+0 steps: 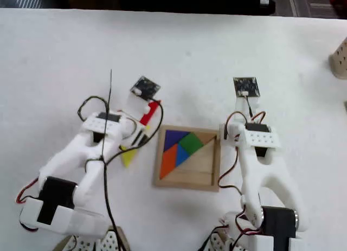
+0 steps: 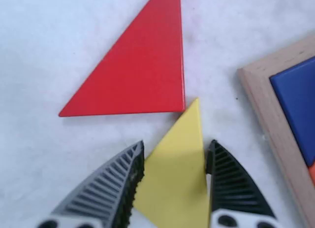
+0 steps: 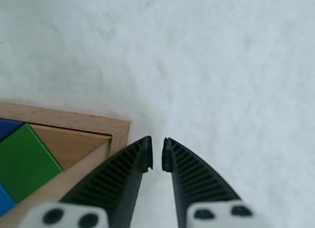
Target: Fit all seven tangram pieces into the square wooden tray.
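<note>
Left wrist view, left pincer (image 2: 175, 156): clenched on a flat yellow triangle (image 2: 174, 188), with one ribbed black finger against each of its slanted edges.
Yellow triangle: lying flat on the white table (image 1: 65, 45). In the high view it sits left of centre in the frame, just off the tray's left side.
Red triangle (image 2: 142, 75): a larger flat piece on the table just past the yellow one. The yellow tip comes right up to its corner; touching or a hair apart, I cannot tell.
Right pincer (image 3: 156, 151): drawn almost shut with a thin slit between the fingers, grasping nothing. It hangs over the table just outside a corner of the tray, the upper right corner in the high view.
Square wooden tray (image 1: 187, 181): in the middle of the high frame, between the two arms.
Pieces in the tray: a dark blue triangle (image 1: 172, 138) in the upper left corner, a green piece (image 1: 191, 142) to its right, an orange piece (image 1: 168, 163) along the left side, and a lighter blue triangle (image 1: 182, 154) between them. The tray's right and lower parts are wood-coloured.
</note>
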Available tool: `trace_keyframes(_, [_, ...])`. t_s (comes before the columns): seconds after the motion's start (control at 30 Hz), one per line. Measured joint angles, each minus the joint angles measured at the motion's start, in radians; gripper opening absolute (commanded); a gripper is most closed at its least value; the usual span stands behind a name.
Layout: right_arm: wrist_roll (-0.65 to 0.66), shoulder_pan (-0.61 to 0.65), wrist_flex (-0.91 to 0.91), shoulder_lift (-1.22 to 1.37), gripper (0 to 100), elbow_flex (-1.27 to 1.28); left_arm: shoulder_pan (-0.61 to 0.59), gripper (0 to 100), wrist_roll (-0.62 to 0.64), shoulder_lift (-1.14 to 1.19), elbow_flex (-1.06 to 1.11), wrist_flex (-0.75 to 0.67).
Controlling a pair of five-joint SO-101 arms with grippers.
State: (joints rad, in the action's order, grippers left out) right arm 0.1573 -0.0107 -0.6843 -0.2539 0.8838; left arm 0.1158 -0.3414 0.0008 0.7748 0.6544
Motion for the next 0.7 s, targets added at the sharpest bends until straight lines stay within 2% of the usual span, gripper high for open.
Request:
trace_keyframes(0.1, [0.0,0.0,0.0,0.0,4.5,0.0,-0.015,36,0.002,0.0,0.0,-0.003])
trace_keyframes(0.17, [0.0,0.0,0.0,0.0,4.5,0.0,-0.046,37,0.002,-0.002,0.0,-0.014])
trace_keyframes(0.5, [0.0,0.0,0.0,0.0,4.6,0.0,-0.089,29,0.002,0.0,0.002,-0.012])
trace_keyframes(0.7, [0.0,0.0,0.0,0.0,4.6,0.0,-0.087,29,0.003,-0.002,0.0,0.005])
